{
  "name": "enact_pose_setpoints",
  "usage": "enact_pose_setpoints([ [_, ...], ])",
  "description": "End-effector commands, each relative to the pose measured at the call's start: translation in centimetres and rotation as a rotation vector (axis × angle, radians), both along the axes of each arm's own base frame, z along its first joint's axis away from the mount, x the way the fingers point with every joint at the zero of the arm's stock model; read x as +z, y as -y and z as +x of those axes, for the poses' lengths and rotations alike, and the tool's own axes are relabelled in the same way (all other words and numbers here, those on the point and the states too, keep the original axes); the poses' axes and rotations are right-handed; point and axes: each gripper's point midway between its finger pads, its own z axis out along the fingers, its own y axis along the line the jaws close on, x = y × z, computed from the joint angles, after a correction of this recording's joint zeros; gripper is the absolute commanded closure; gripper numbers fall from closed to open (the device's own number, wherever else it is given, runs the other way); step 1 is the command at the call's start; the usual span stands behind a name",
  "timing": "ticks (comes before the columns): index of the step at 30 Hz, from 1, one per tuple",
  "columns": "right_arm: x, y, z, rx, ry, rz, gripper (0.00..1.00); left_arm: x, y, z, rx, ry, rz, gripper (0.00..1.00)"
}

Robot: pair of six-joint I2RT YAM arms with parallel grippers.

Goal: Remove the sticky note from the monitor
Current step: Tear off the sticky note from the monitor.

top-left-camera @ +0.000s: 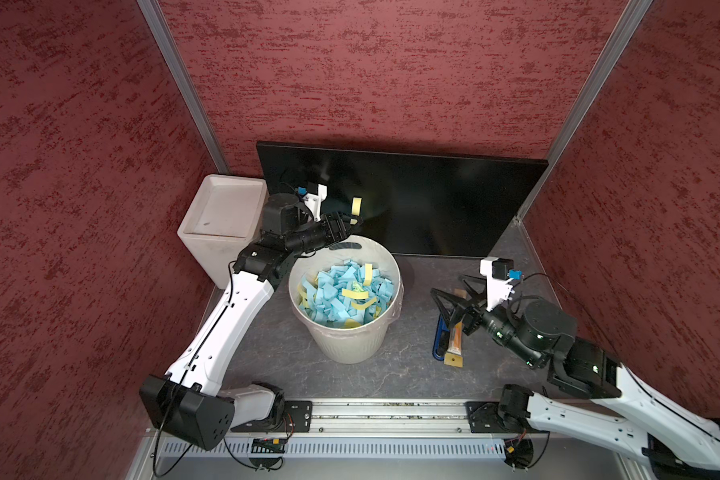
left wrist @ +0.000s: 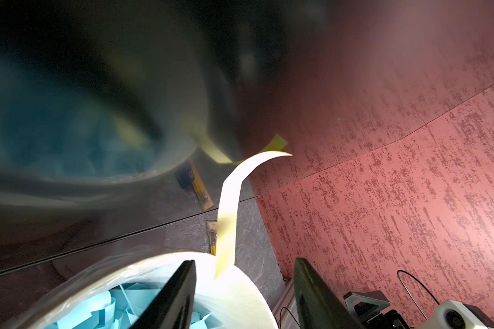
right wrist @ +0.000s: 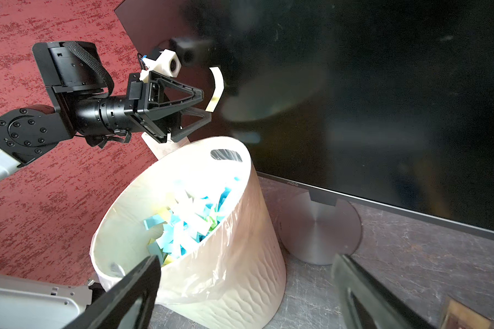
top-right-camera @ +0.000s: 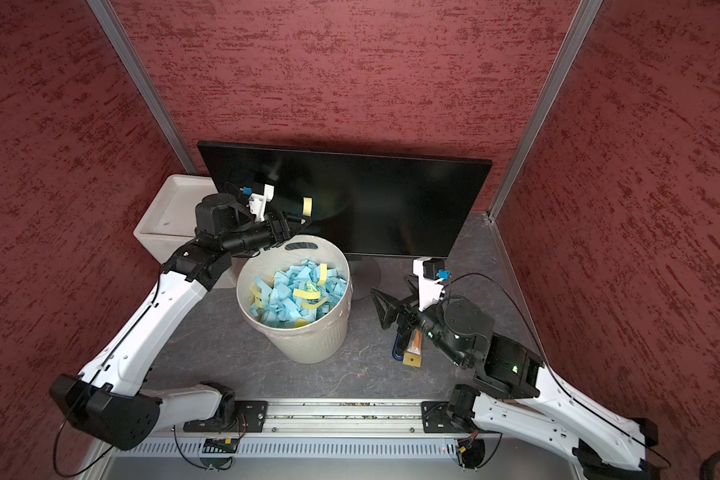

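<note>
Yellow sticky note (top-left-camera: pixel 356 206) curls off the glossy monitor (top-left-camera: pixel 433 199), its upper end apparently still stuck. The left gripper (right wrist: pixel 207 106) brackets the free tip, fingers apart, not yet pinching. The right gripper (top-left-camera: pixel 446 286) waits aside, fingers spread.

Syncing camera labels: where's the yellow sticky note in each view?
Both top views: sticky note on the monitor, just beyond the left gripper.
Left wrist: pale curled strip rising ahead of the gripper.
Right wrist: curled against the monitor, past the left gripper's tips.
Shared landmark: waste bin beneath it.
</note>
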Motion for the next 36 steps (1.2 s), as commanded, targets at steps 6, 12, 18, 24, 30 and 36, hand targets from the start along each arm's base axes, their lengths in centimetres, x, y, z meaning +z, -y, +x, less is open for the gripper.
enact_pose_setpoints([
  [6,-0.2,0.2,0.1,-0.015,0.006,0.0,0.02,0.8,-0.1,1.2,0.039,0.043,-0.026,0.5],
  [12,-0.3,0.2,0.1,-0.015,0.002,0.002,0.02,0.6,0.2,1.4,0.064,0.053,-0.019,0.56],
  [18,-0.4,0.4,0.0,-0.017,-0.001,0.004,0.02,0.3,0.2,1.5,0.085,0.055,-0.009,0.65],
  [24,-0.5,0.5,0.0,-0.02,-0.004,0.007,0.02,0.1,-0.1,1.2,0.102,0.058,0.005,0.79],
  [30,-0.5,0.5,0.0,-0.021,-0.006,0.011,0.02,-0.1,-0.4,0.8,0.115,0.059,0.024,0.92],
  [36,-0.4,0.6,-0.1,-0.022,-0.006,0.01,0.02,0.1,-0.5,0.0,0.113,0.063,0.032,0.99],
])
